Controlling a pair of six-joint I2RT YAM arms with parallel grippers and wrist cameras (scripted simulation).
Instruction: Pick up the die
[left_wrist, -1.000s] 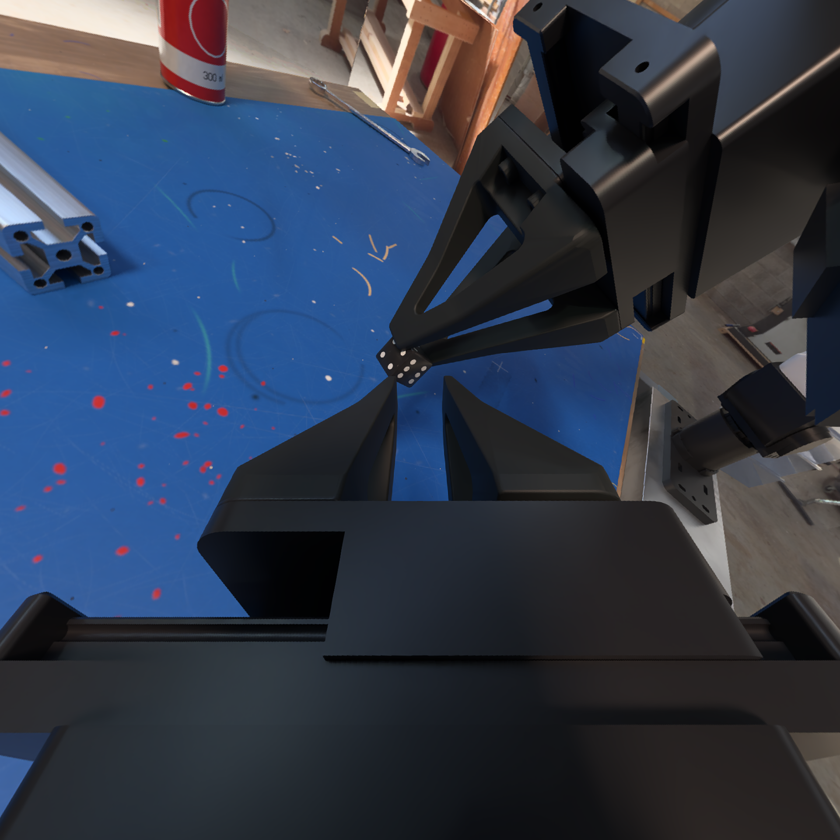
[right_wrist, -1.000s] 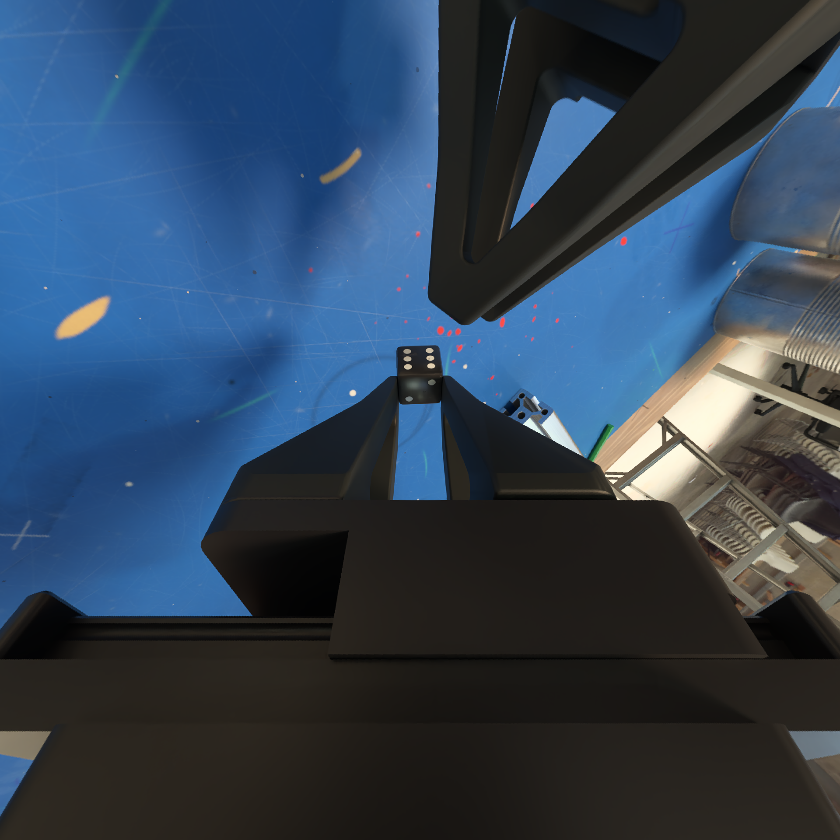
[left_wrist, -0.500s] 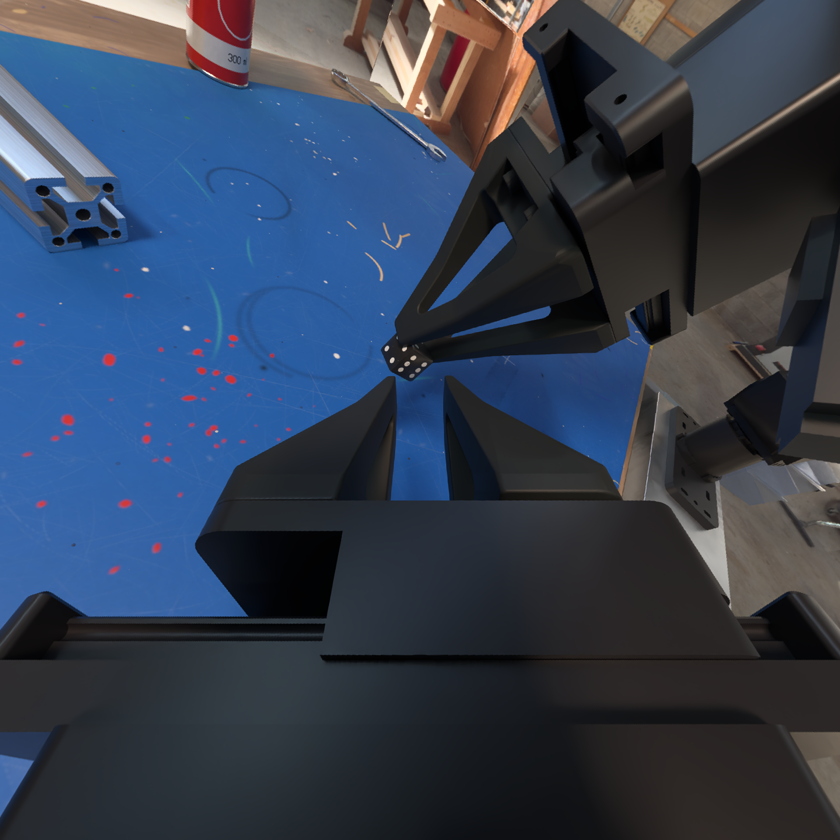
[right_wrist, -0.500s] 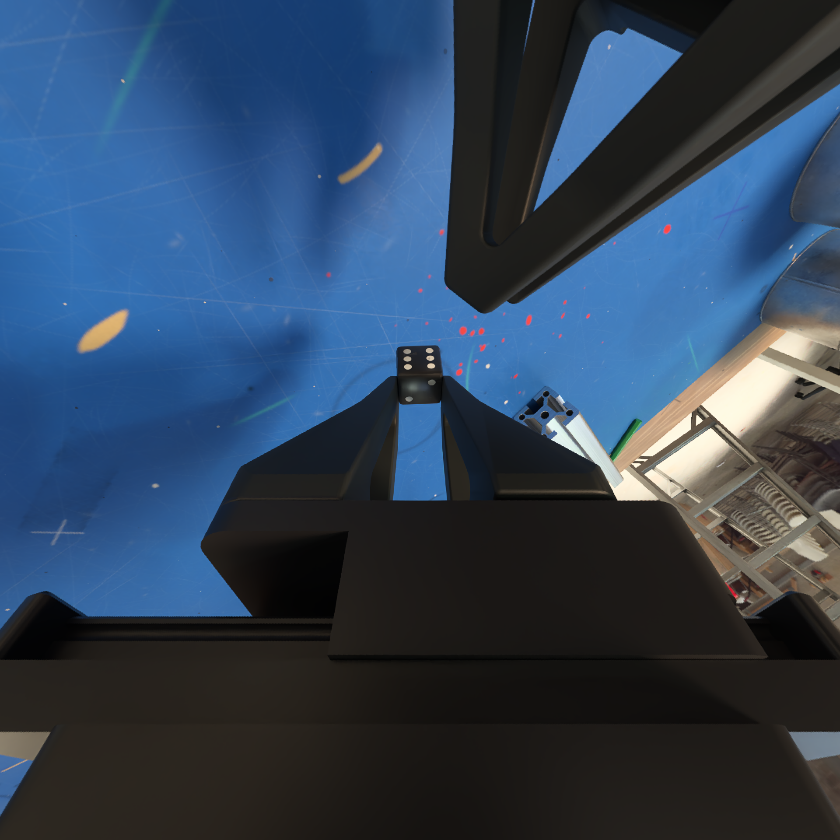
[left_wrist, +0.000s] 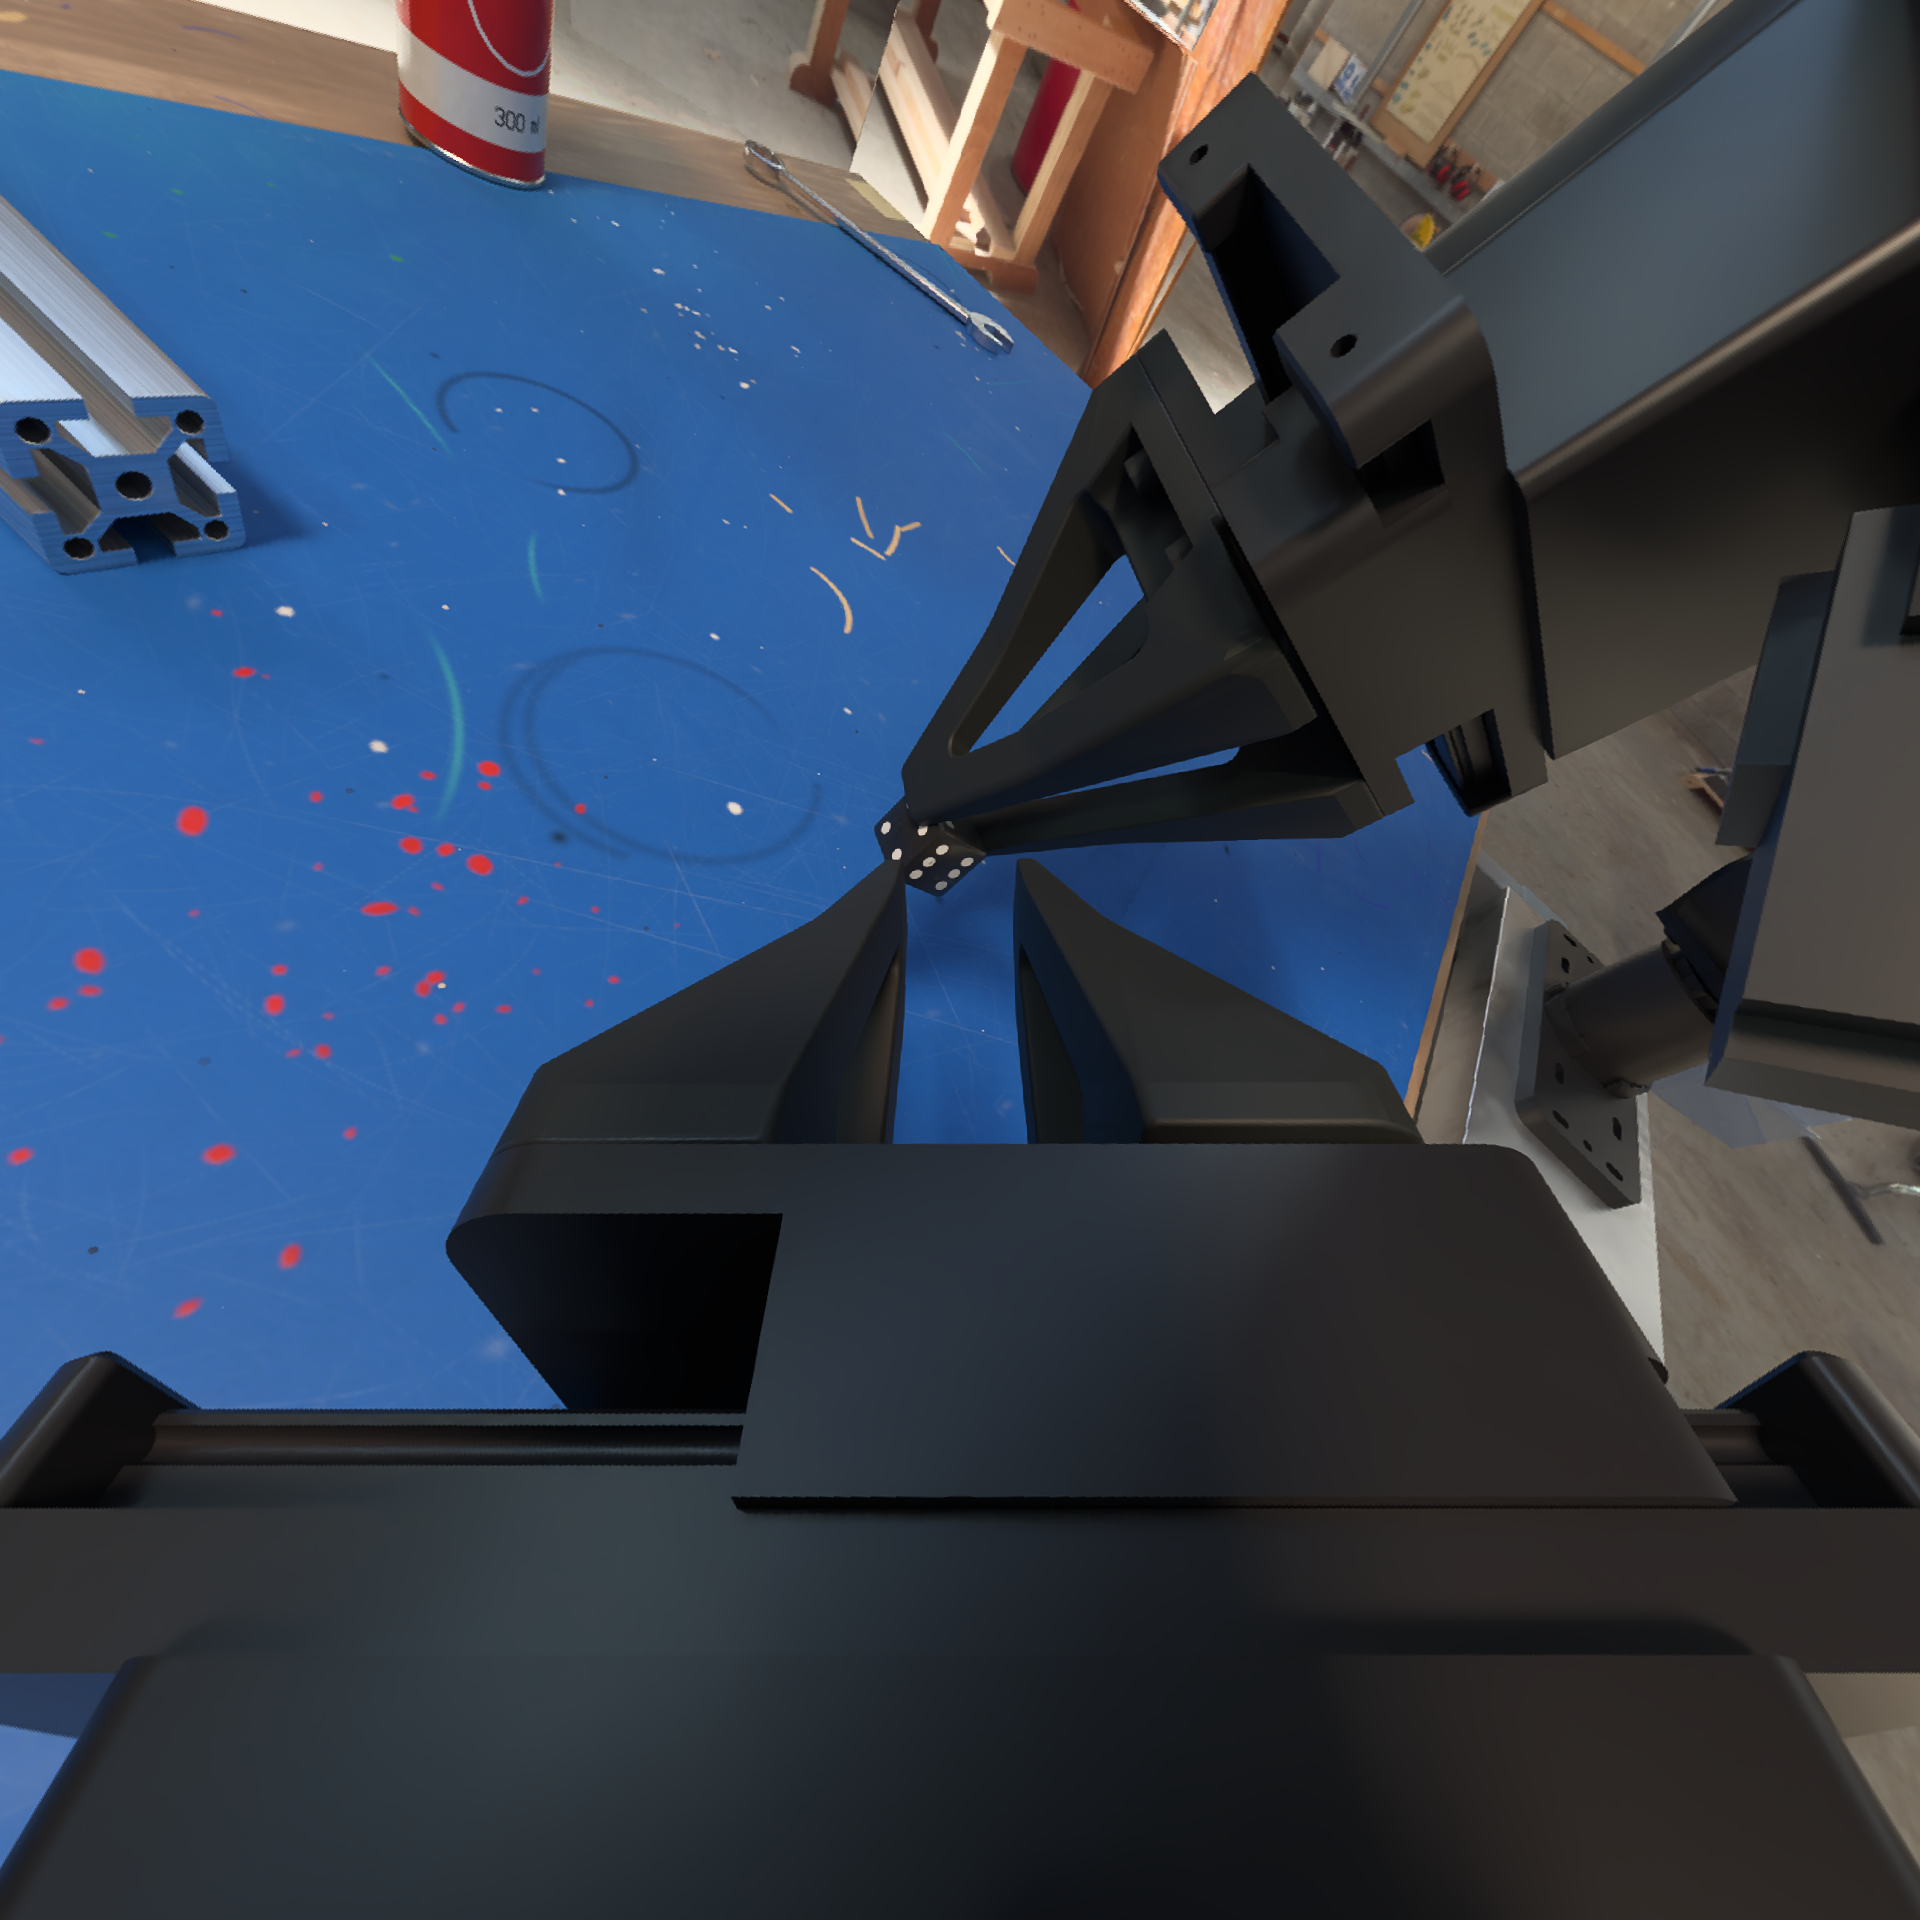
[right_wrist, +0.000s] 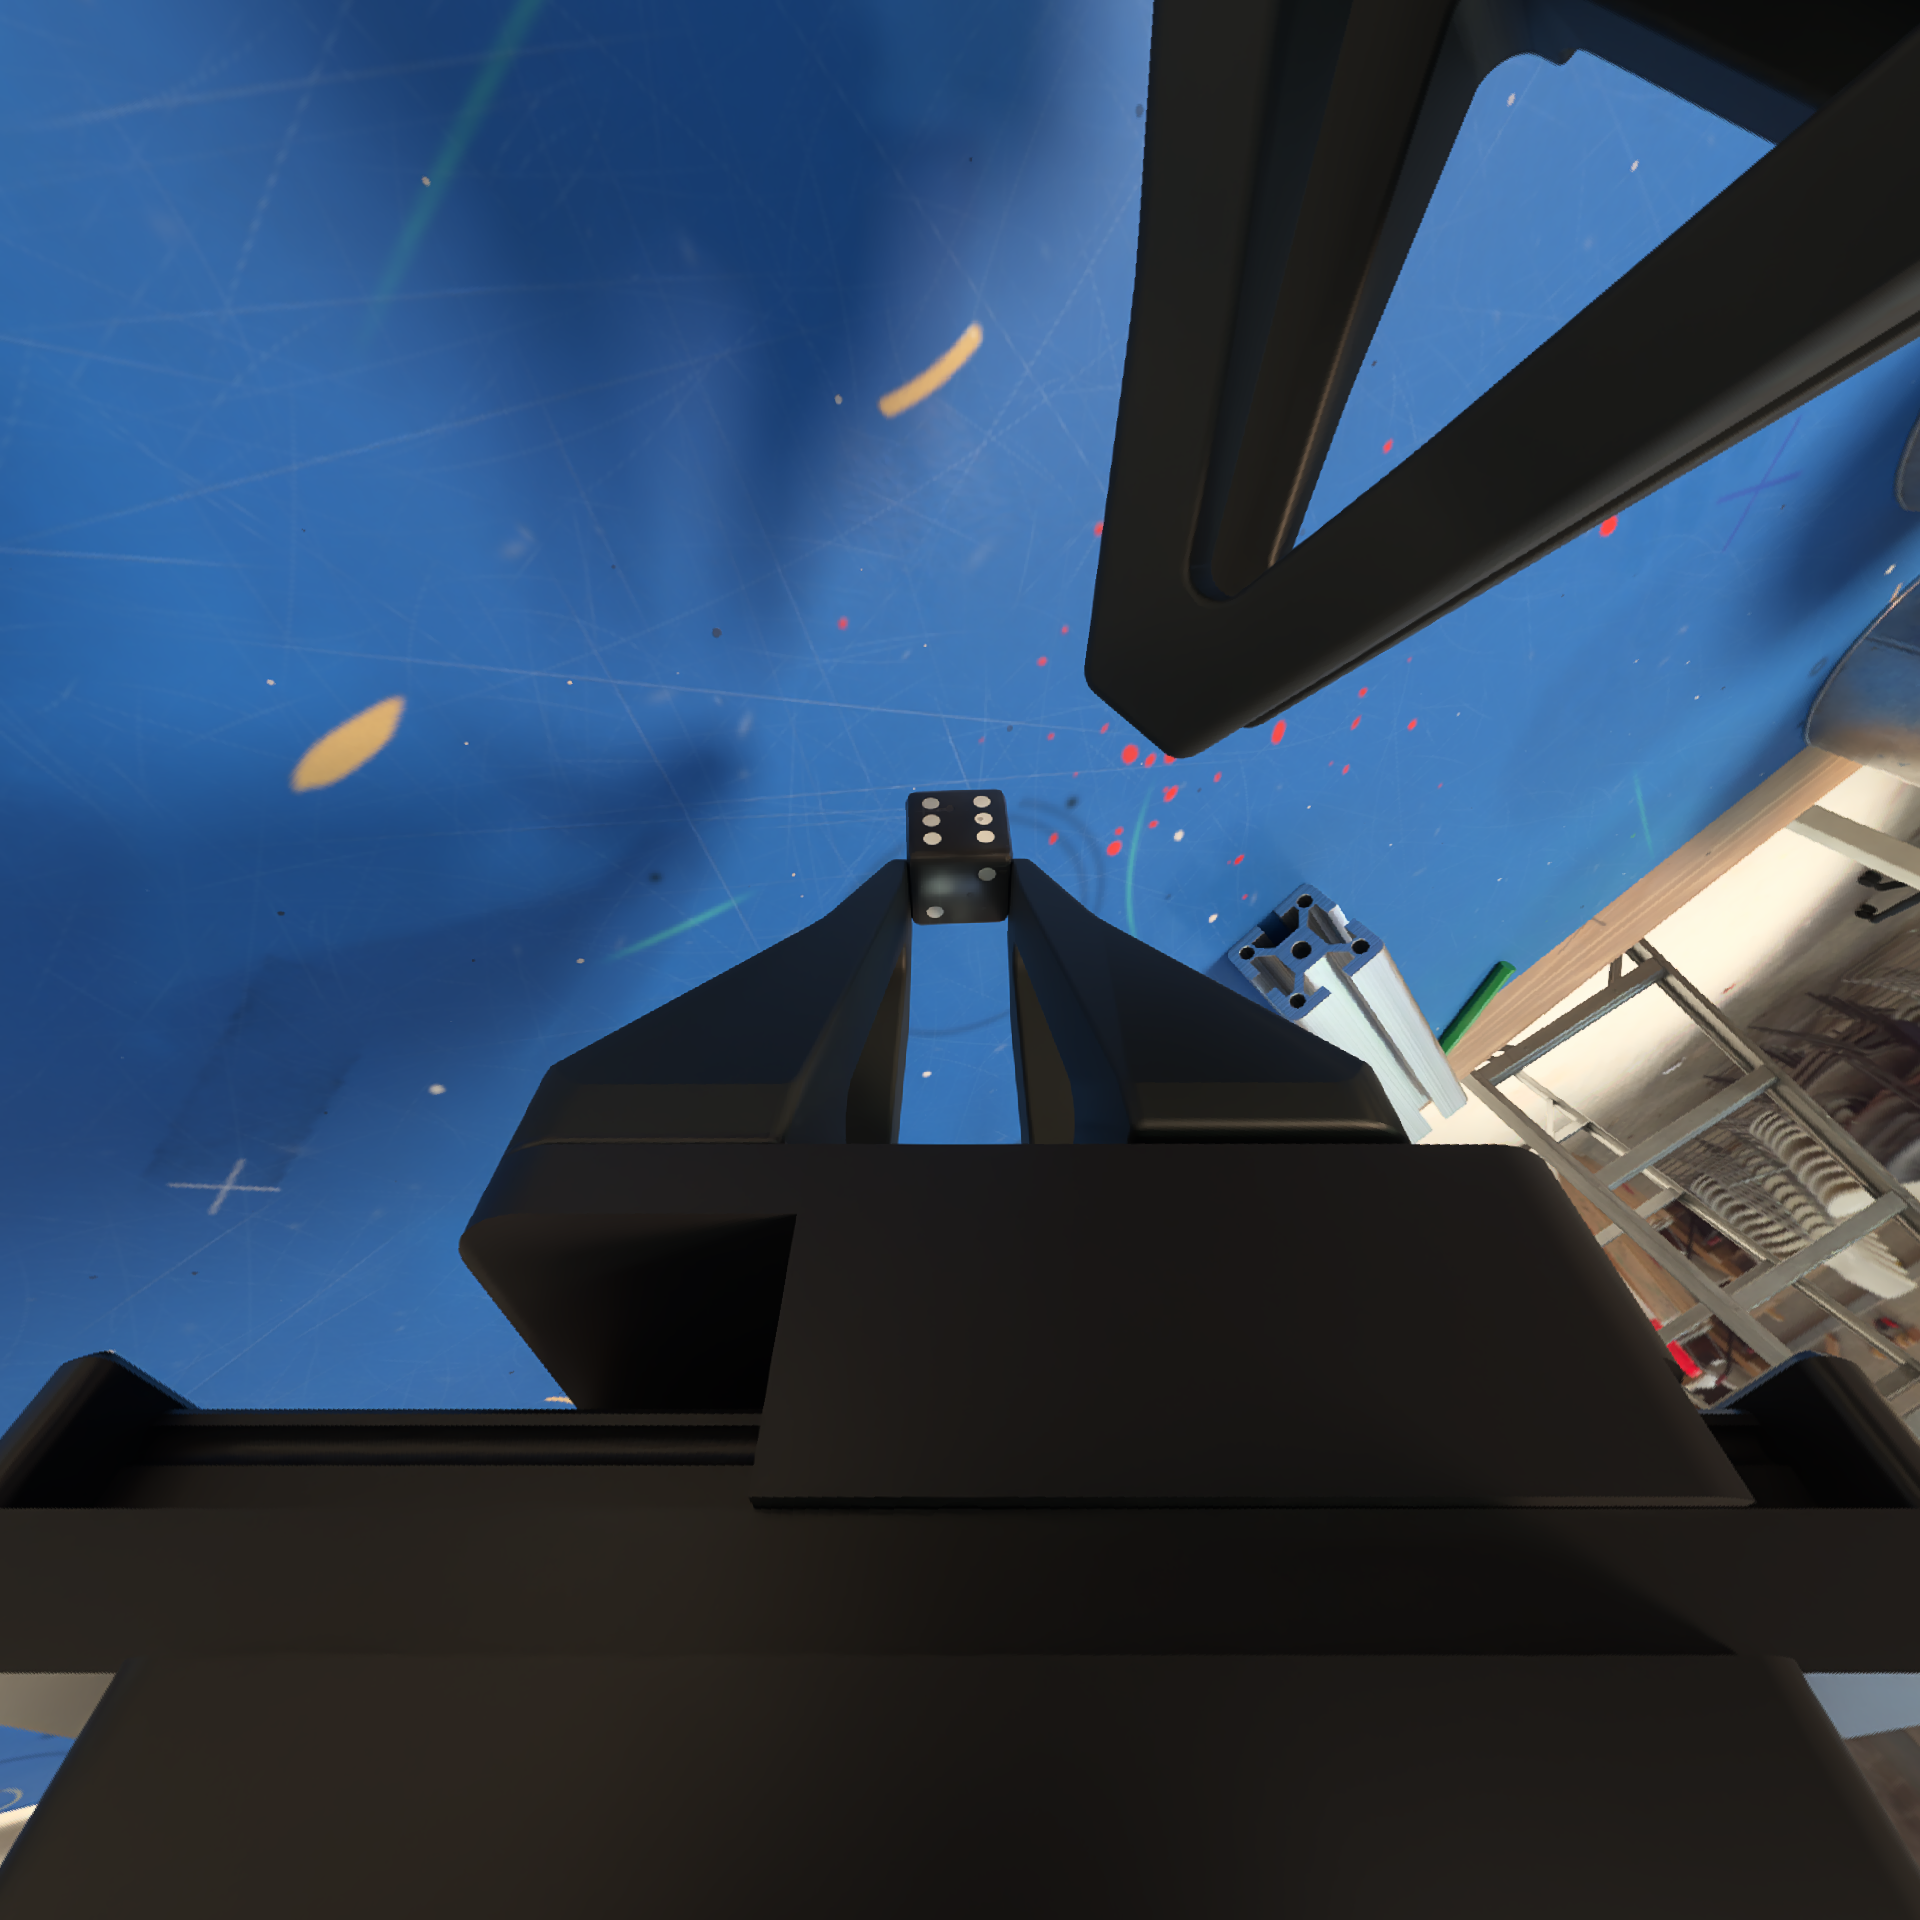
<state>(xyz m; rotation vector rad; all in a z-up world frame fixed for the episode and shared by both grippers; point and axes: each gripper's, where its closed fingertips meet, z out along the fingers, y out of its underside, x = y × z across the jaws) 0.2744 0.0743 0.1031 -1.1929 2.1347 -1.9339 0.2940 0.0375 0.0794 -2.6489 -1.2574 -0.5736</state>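
Observation:
A small black die with white pips (right_wrist: 957, 831) is pinched between the tips of my right gripper (right_wrist: 958, 883), which is shut on it and holds it above the blue mat (right_wrist: 520, 520). In the left wrist view the die (left_wrist: 935, 862) sits at the tips of the right gripper (left_wrist: 920, 831), which reaches in from the upper right. My left gripper (left_wrist: 959, 869) is just below the die, narrowly open and empty. Its left tip is next to the die. One left finger (right_wrist: 1174, 416) hangs over the upper right of the right wrist view.
An aluminium profile (left_wrist: 114, 478) lies at the mat's far left and also shows in the right wrist view (right_wrist: 1340, 997). A red and white can (left_wrist: 473, 83) and a wrench (left_wrist: 883, 260) lie at the mat's far edge. The table edge and an arm's base plate (left_wrist: 1579, 1070) are at the right.
The right gripper keeps its hold on the die. The mat marks and the profile have shifted in both views. The left finger has drifted toward the upper right in the right wrist view.

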